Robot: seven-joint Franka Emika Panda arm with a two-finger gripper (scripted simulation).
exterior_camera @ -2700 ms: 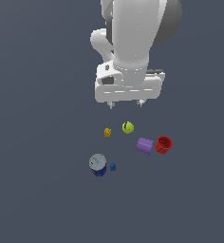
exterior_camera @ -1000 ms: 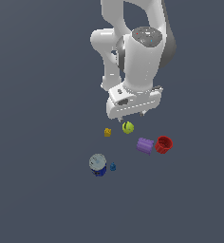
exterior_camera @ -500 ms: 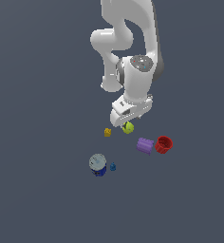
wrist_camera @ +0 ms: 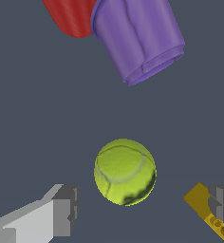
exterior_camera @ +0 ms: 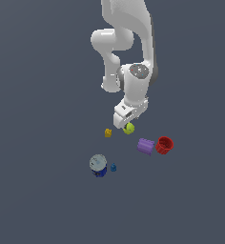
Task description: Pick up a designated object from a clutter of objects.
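The designated object, a yellow-green ball with a darker curved seam, rests on the dark floor. My gripper hangs low right over it, open. In the wrist view the ball lies in the gap, with one grey fingertip on one side and the other on the opposite side, neither touching it. The rest of the clutter of objects lies around: a tiny yellow block partly behind one finger, a purple cylinder and a red cup.
A blue can with a grey top and a tiny blue piece stand apart toward the exterior view's lower left. The purple cylinder lies on its side against the red cup. The white arm rises above the ball.
The arm has stretched away and down toward the ball. The hand now sits just above it; none of the objects has moved.
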